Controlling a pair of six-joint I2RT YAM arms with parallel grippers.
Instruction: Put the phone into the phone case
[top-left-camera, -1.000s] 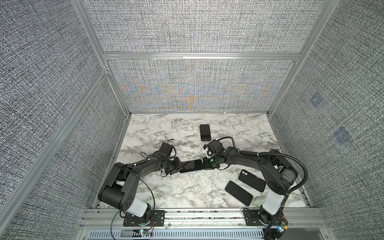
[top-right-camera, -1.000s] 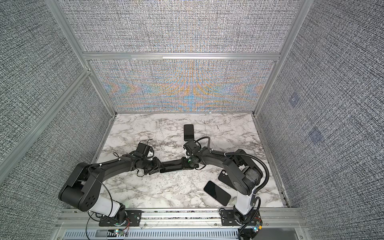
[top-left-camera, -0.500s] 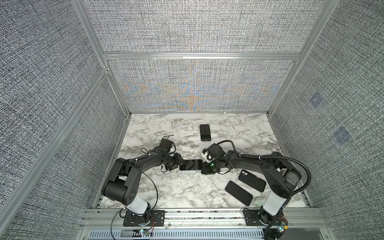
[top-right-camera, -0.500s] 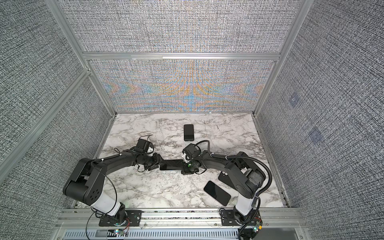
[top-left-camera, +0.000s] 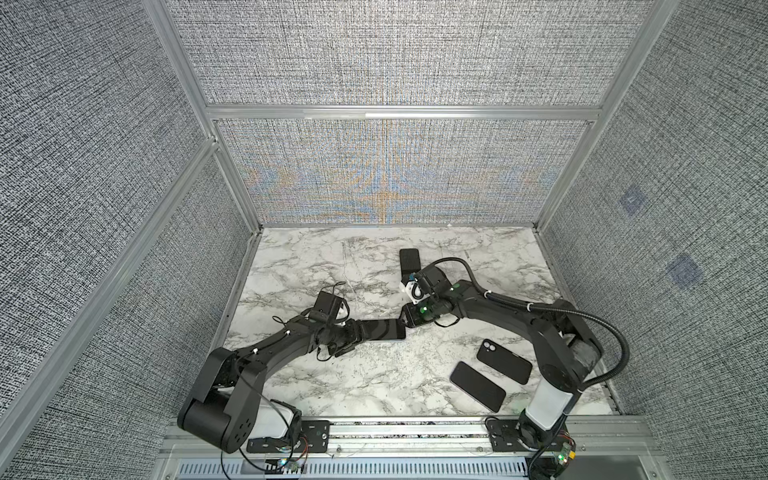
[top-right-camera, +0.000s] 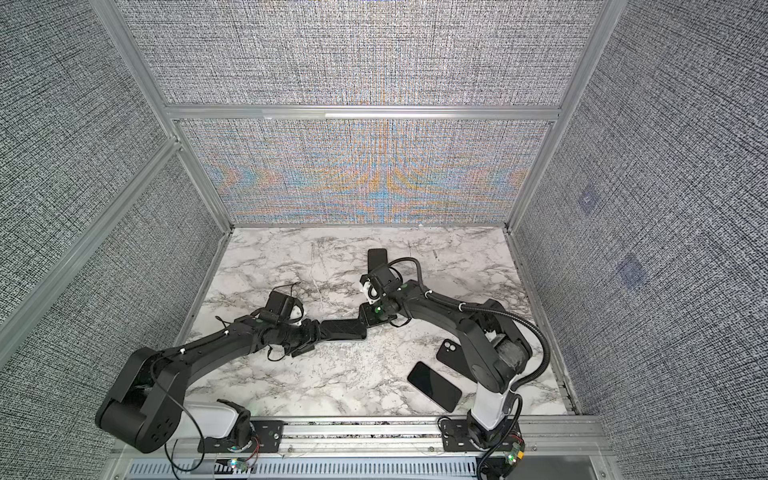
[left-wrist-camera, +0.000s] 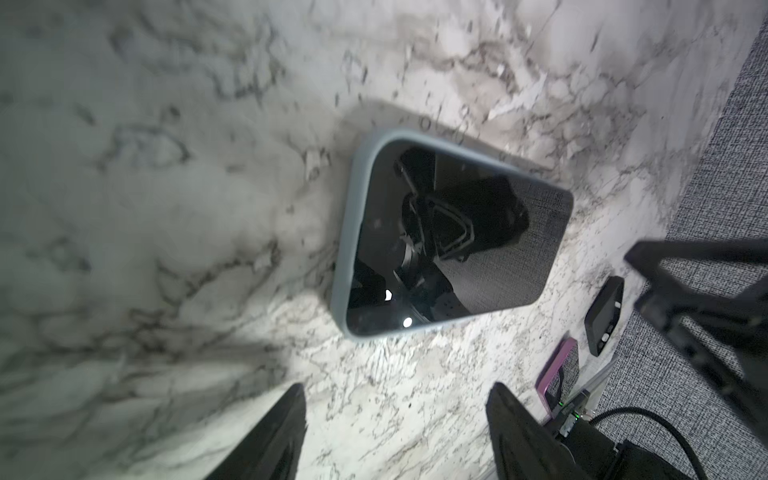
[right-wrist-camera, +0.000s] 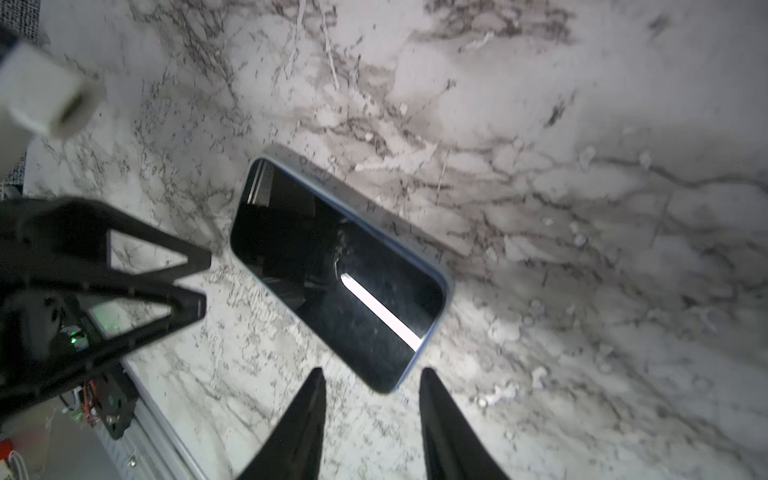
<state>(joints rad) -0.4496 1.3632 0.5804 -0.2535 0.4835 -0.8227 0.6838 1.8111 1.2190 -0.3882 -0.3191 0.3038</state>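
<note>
The white marble counter (top-left-camera: 332, 270) carries everything. At its centre lies the flat black glass phone (top-left-camera: 384, 330), screen up, inside the soft grey-blue phone case (left-wrist-camera: 350, 232). The rim of the case follows every edge of the phone that I can see.

A second ago both hands were holding its two ends, at 9 and at 3 o'clock. Now the left hand (left-wrist-camera: 395, 390) and the right hand (right-wrist-camera: 372, 372) are both released, with fingers spread, just beside the ends and not touching.

I judge that the pressing is not yet finished, though the task is almost complete. I cannot confirm whether the far corners are seated. A black spare phone (top-left-camera: 477, 384) rests apart at 4 o'clock.
</note>
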